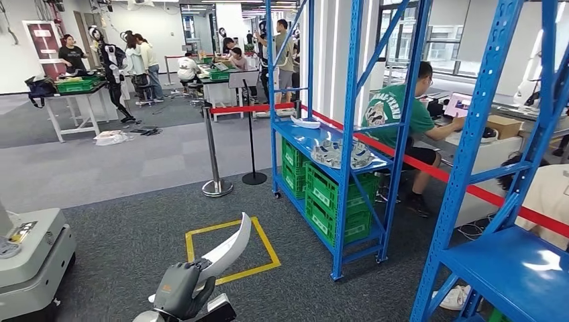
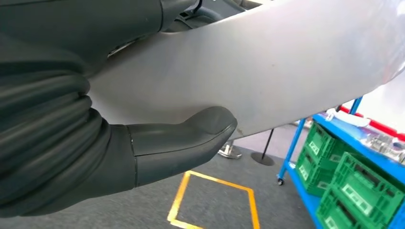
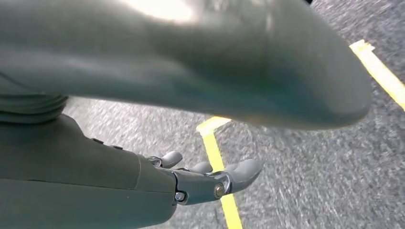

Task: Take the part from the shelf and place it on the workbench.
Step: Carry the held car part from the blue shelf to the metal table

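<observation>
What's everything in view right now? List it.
curved part: 1, silver-white, held in the left hand over the floor
floor square: 1, yellow tape outline on grey carpet
shelf racks: 2, blue, at right
crates: several, green, low in the far rack
parts on shelf: a few, silvery, far rack's middle level
barrier posts: 2, with red belt
seated person: 1, green shirt, behind the rack
mobile base: 1, grey, left edge
left hand: grey, grips the curved part
right hand: grey, empty, fingers apart, above the floor

head: high up, looking forward and down at the shelf [image 1: 335, 161]
wrists: super close, behind each hand
shared: yellow square [image 1: 231, 251] on the floor
</observation>
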`<state>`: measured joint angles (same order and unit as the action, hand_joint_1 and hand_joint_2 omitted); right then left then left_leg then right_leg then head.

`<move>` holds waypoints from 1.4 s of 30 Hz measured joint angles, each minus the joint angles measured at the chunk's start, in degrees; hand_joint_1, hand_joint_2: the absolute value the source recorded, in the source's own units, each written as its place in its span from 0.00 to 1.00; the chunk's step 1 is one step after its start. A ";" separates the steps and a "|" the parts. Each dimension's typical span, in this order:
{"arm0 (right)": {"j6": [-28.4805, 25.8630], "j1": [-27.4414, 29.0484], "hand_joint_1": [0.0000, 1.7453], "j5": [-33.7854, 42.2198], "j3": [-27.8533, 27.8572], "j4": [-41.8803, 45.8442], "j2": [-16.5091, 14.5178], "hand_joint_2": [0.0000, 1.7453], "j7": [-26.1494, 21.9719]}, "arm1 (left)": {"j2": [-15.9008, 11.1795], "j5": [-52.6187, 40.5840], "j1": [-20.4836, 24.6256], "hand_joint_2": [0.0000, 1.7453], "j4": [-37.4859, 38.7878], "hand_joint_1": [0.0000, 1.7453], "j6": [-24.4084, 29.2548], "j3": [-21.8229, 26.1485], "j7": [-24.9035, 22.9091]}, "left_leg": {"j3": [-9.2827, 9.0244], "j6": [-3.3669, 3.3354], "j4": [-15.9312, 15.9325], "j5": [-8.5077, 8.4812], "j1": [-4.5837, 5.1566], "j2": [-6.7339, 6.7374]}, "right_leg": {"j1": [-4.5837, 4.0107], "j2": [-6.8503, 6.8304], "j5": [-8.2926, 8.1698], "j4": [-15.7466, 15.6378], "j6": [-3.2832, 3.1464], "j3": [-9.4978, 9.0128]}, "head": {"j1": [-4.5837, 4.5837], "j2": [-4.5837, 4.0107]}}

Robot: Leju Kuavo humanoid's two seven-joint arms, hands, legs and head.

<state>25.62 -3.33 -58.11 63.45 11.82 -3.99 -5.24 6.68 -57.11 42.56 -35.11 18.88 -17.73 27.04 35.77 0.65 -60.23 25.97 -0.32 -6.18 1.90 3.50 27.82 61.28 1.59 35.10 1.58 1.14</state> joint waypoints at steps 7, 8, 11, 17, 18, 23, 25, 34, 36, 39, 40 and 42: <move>-0.03 0.18 0.00 -1.00 -0.01 0.00 -0.08 0.00 0.96 | -2.94 1.36 -0.30 1.00 0.18 1.00 0.16 -0.01 1.30 | 5.64 1.70 -10.45 5.65 -0.04 5.16 | -0.53 -4.01 -0.47 -0.66 -2.60 -0.15 | 0.16 0.00; -0.03 0.26 0.00 -1.12 -0.01 0.00 -0.08 0.00 1.16 | -3.13 1.51 -0.42 1.00 0.43 1.00 0.36 -0.01 1.44 | 6.96 1.71 -13.35 6.69 -0.04 5.44 | -0.67 -4.74 -0.41 -0.65 -2.68 -0.14 | 0.17 0.00; -0.03 0.20 0.00 -1.36 -0.02 0.00 -0.15 0.00 1.71 | -3.71 1.84 -0.69 1.00 1.10 1.00 0.83 0.00 1.73 | 5.40 1.16 -10.96 4.20 0.13 5.97 | -1.02 -6.78 -0.27 -0.64 -2.83 -0.24 | 0.17 0.00; -0.03 0.08 0.00 -1.60 -0.02 0.00 -0.44 0.00 1.56 | -4.33 2.28 -0.96 1.00 1.30 1.00 1.64 -0.01 2.26 | -0.69 -1.02 0.68 0.40 1.46 8.44 | -1.62 -10.54 0.21 -0.97 -1.71 -1.08 | 0.19 0.00; -0.03 0.04 0.00 -1.65 -0.02 0.00 -0.44 0.00 1.38 | -4.44 2.36 -1.24 1.00 1.33 1.00 1.72 -0.01 2.33 | -0.96 -1.21 1.06 0.18 1.24 7.74 | -1.57 -10.27 0.44 -0.87 -1.40 -1.30 | 0.17 0.00; 0.95 0.06 0.00 -2.07 -0.03 0.00 -0.40 0.00 0.41 | -4.00 2.36 -1.87 1.00 1.92 1.00 2.15 -0.02 1.85 | -1.47 -2.04 1.85 -0.44 0.41 4.47 | -1.17 -4.00 6.47 12.23 -0.22 5.10 | 0.04 0.00; 1.00 0.13 0.00 -2.10 -0.04 0.00 -0.32 0.00 0.08 | -3.89 2.28 -2.19 1.00 2.27 1.00 2.14 -0.01 1.66 | -1.39 -1.97 1.59 -0.37 0.33 2.93 | -1.05 -3.73 5.57 13.74 -0.02 6.42 | 0.00 0.00; 0.99 -0.13 0.00 -1.66 -0.03 0.02 -0.61 0.00 -0.03 | -4.16 1.78 -2.61 1.00 2.31 1.00 2.15 -0.01 1.55 | 0.32 0.91 -0.28 0.53 -0.06 -0.18 | -0.46 -2.04 -0.66 -0.86 -1.65 -0.34 | 0.14 0.01; 0.98 -0.03 0.00 -1.51 -0.02 0.04 -0.80 0.00 -0.14 | -4.24 1.75 -2.62 1.00 2.15 1.00 2.29 -0.01 1.53 | 2.42 1.30 -4.61 2.91 0.06 3.40 | -0.50 -3.31 -0.66 -1.09 -2.34 -0.47 | 0.28 0.00; 0.98 0.23 0.00 -1.48 -0.02 0.04 -0.93 0.00 -0.26 | -4.19 1.75 -3.20 1.00 1.99 1.00 2.68 -0.02 1.57 | 7.18 1.63 -14.24 6.50 -0.01 5.54 | -0.69 -5.38 -0.42 -1.08 -2.75 -0.52 | 0.35 0.00; 0.98 0.25 0.00 -1.50 -0.02 0.04 -1.02 0.00 -0.29 | -4.27 1.75 -3.51 1.00 1.95 1.00 2.76 -0.02 1.58 | 7.44 1.59 -14.78 6.06 -0.01 5.67 | -0.73 -6.06 -0.34 -1.08 -2.78 -0.56 | 0.35 0.00; 0.98 0.25 0.00 -1.58 -0.02 0.04 -1.27 0.00 -0.31 | -4.52 1.75 -3.91 1.00 1.62 1.00 2.88 -0.02 1.58 | 4.76 1.15 -9.55 2.71 0.10 6.54 | -0.86 -7.41 -0.16 -1.07 -2.69 -0.81 | 0.35 0.00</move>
<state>26.60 -3.08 -59.69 63.43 11.87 -5.26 -5.55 2.16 -55.36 38.65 -33.49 21.76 -17.74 28.63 40.53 1.80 -69.78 28.68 -0.22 0.36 1.04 -3.91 27.66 60.20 -1.10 34.29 1.93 1.14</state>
